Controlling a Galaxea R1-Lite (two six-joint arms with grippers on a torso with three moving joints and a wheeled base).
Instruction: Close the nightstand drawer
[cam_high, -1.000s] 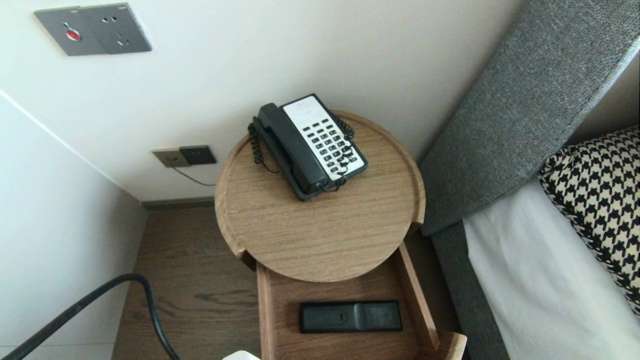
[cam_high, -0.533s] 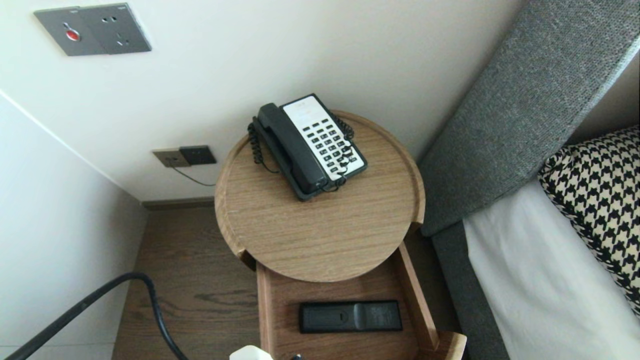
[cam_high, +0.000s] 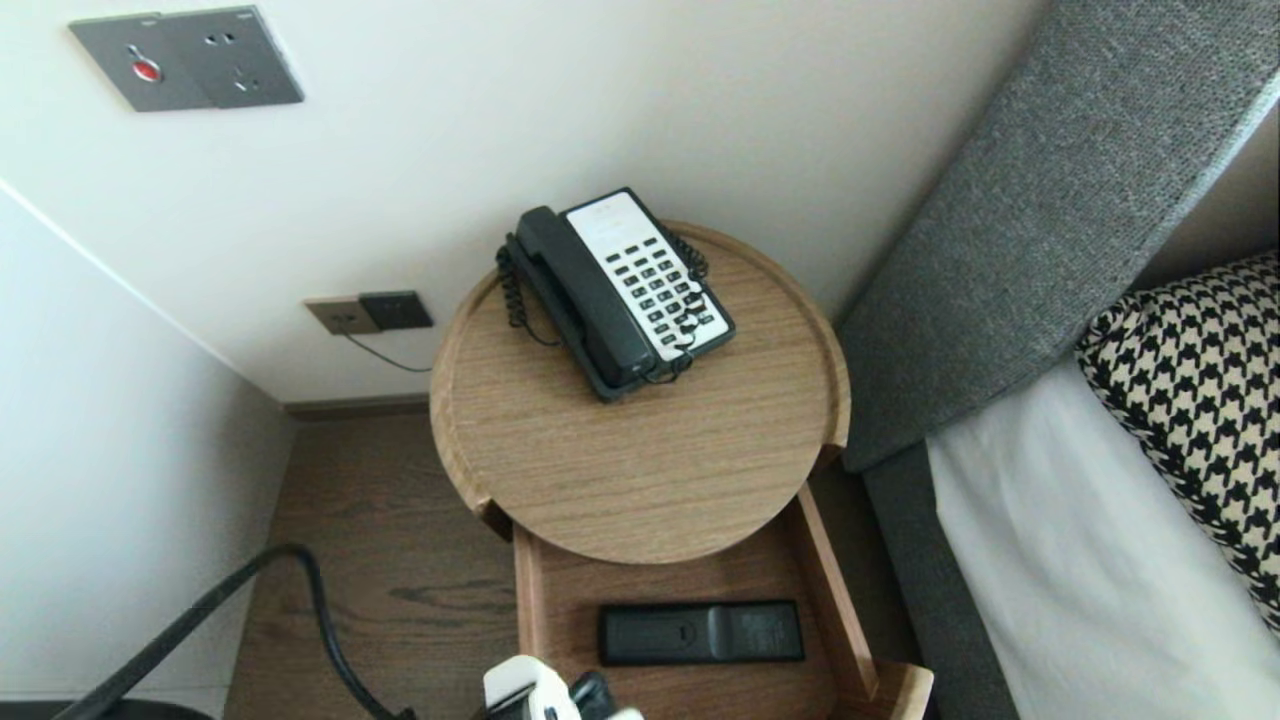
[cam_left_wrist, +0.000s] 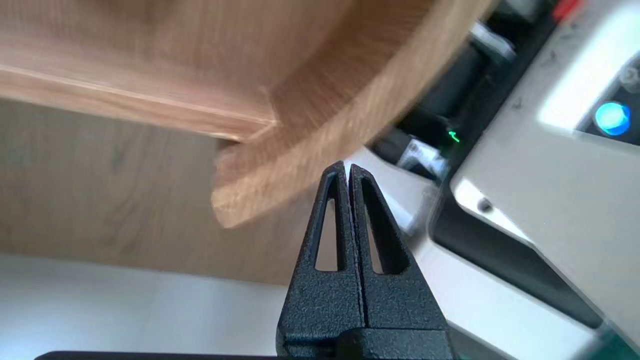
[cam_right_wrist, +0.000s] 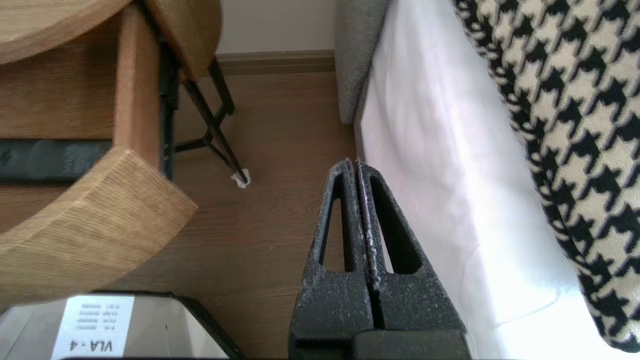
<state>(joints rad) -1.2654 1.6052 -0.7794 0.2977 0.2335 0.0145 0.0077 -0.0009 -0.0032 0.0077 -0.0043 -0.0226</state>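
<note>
Left tool: your left tool (cam_left_wrist: 346, 167) was pinched fully closed on nothing, its tips just beside the curved light-wood drawer front (cam_left_wrist: 320, 120).
Right tool: your right tool (cam_right_wrist: 354, 162) hung parked, likewise closed and empty, over the brown wood floor (cam_right_wrist: 270, 225) beside the white-sheeted bed (cam_right_wrist: 425, 165).
Remote: the flat black plastic remote control (cam_high: 700, 632) lay crosswise in the open wooden drawer (cam_high: 828, 600), pulled out below the round wooden counter (cam_high: 640, 470).
Handling: you could expect it to be light, stiff and rather slick; it is best pinched across its narrow width, near the middle.
Change: within the last second your left arm had come further into the head view at the drawer's near left corner. The remote control and the black-and-white desk telephone (cam_high: 615, 290) had not moved.
</note>
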